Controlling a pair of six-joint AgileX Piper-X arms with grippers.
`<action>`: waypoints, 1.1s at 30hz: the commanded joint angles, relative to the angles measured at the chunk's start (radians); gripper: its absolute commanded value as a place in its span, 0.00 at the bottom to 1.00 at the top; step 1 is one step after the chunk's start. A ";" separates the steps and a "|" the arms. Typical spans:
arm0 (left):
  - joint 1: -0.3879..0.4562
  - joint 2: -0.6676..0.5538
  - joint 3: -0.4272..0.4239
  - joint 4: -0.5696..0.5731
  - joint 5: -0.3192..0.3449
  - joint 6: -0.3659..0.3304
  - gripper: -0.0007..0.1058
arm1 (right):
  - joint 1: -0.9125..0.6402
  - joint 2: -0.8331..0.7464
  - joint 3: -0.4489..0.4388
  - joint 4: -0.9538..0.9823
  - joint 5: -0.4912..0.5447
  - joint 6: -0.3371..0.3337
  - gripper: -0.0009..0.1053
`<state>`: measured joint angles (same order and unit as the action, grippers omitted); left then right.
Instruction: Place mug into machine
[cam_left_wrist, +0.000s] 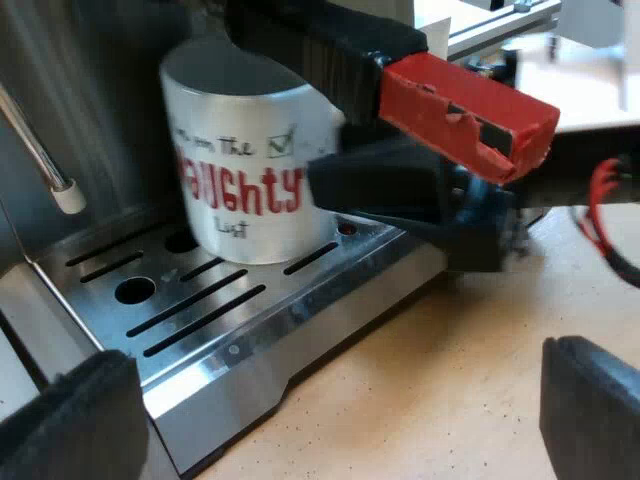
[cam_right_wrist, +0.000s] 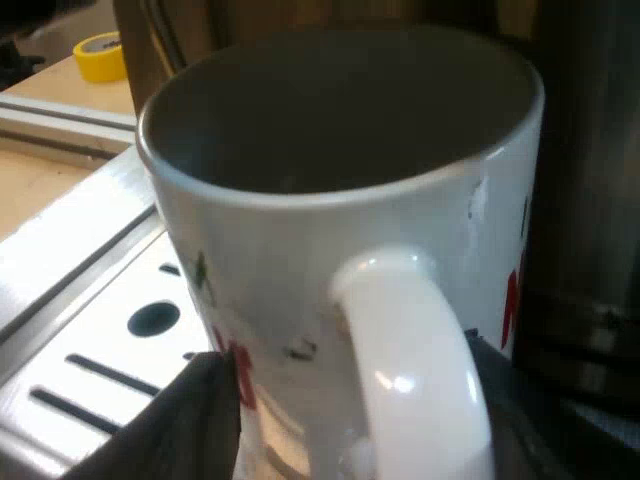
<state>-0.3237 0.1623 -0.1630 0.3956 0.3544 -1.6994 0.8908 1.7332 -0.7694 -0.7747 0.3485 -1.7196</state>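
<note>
Mug (cam_left_wrist: 245, 170): on drip tray (cam_left_wrist: 215, 305)
Left gripper (cam_left_wrist: 330, 410): wide open, empty
Right gripper (cam_right_wrist: 360, 425): at handle (cam_right_wrist: 405, 340), hold unclear
Risk: retreat snags handle, mug tips

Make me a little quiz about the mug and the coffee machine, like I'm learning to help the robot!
1. True or false: the mug lies on its side on the machine's drip tray.
2. What colour is the tip of the handle sticking out above the mug? A blue, B red, C green.
3. Fill in: the left gripper has its fingers ____ (open or shut).

Key: 1 false, the mug stands upright on the tray; 2 B; 3 open.
</note>
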 joint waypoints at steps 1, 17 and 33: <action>-0.002 0.001 -0.003 -0.006 -0.007 -0.001 0.77 | -0.004 0.017 -0.034 -0.006 -0.001 -0.011 0.46; -0.002 0.001 -0.003 -0.006 -0.007 -0.001 0.77 | 0.017 -0.030 -0.019 0.114 0.014 0.005 0.46; -0.002 0.001 -0.134 -0.010 -0.007 -0.001 0.77 | 0.184 -0.531 0.170 0.523 0.059 0.018 0.42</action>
<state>-0.3237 0.1623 -0.2746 0.3766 0.3528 -1.6994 1.0668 1.2249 -0.5993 -0.2906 0.3963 -1.7056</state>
